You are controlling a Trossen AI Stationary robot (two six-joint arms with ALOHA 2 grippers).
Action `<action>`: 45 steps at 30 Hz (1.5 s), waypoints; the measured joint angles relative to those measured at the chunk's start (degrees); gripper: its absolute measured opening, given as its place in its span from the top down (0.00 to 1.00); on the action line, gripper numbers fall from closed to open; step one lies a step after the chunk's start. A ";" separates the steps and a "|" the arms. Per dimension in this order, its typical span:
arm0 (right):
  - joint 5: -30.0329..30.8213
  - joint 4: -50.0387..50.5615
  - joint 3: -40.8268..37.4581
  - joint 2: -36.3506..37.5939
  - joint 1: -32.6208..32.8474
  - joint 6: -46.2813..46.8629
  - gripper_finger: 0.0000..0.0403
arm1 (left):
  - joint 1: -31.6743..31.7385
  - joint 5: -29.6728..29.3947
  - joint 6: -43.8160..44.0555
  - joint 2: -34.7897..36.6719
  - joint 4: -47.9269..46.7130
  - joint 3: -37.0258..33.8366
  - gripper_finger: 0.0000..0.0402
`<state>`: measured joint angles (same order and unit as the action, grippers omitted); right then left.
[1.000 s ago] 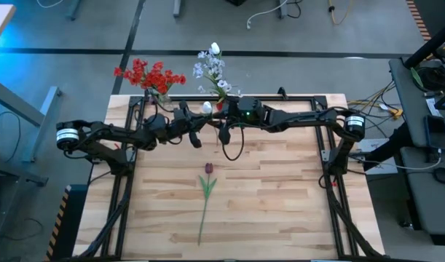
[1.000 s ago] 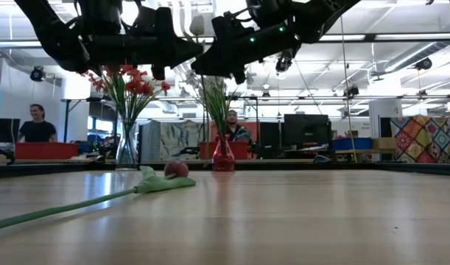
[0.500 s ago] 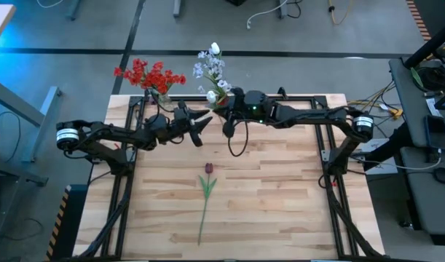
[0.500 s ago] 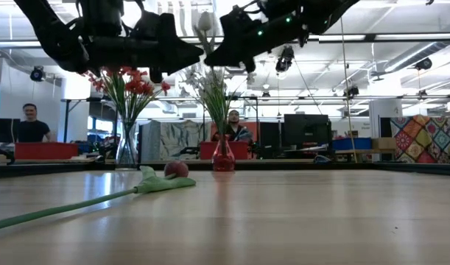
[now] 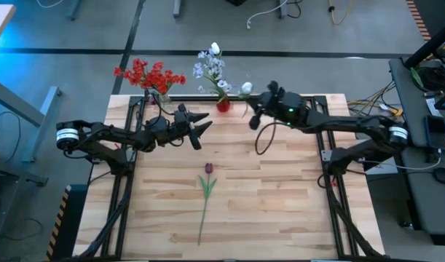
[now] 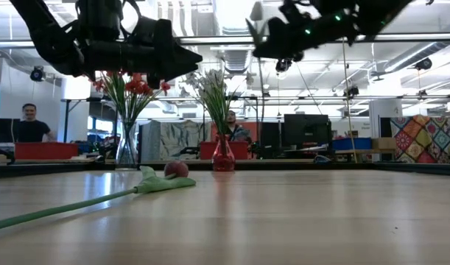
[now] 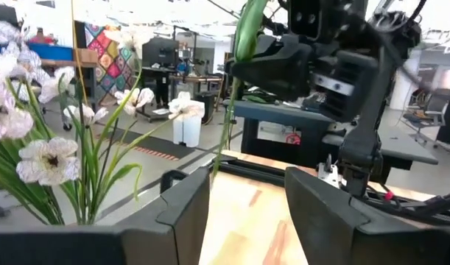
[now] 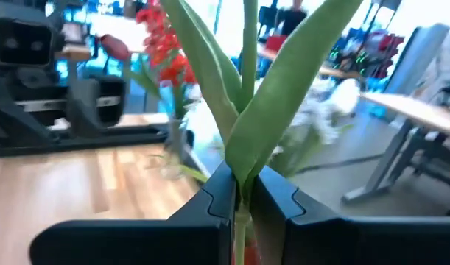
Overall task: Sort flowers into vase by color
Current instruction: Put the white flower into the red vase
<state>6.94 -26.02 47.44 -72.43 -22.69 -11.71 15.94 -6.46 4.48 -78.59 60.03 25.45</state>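
Observation:
My right gripper (image 5: 253, 110) is up above the table's far edge, just right of the red vase (image 5: 223, 106), and shut on a white-bud flower (image 5: 245, 89). White and pale-blue flowers (image 5: 211, 67) stand in that vase. Red flowers (image 5: 151, 75) stand in a clear vase (image 6: 127, 147) to its left. My left gripper (image 5: 202, 124) hangs open in the air near the red vase, with nothing between its fingers. A dark red tulip (image 5: 207, 169) lies flat on the table's middle, its stem (image 5: 202, 211) pointing toward the near edge. My right gripper pinches the flower's green stem (image 8: 241, 193) between its two fingers, just below where the leaves (image 8: 283, 96) branch off. The fingers come roughly level from the table's right and lie across the stem. The flower stands near upright, bud up, its lower stem (image 7: 223, 132) hanging clear of the table.
Black frame rails (image 5: 309, 98) run along the table's far edge and sides. Bare wood (image 5: 280, 204) lies to either side of the tulip. In the low view, people (image 6: 32, 124) sit in the room behind the table.
My left gripper has opened and let go of the white-bud flower's stem. My right gripper has shut on that stem and carried the flower toward the table's right edge, past the red vase, with the bud still up.

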 joint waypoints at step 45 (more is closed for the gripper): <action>-50.40 -7.26 27.19 -31.32 -20.57 -2.83 0.89 | -0.04 0.02 3.53 0.00 -1.09 -1.25 0.62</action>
<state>-43.46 -33.28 74.63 -103.74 -43.27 -14.55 15.90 -6.44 8.01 -78.59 58.94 24.21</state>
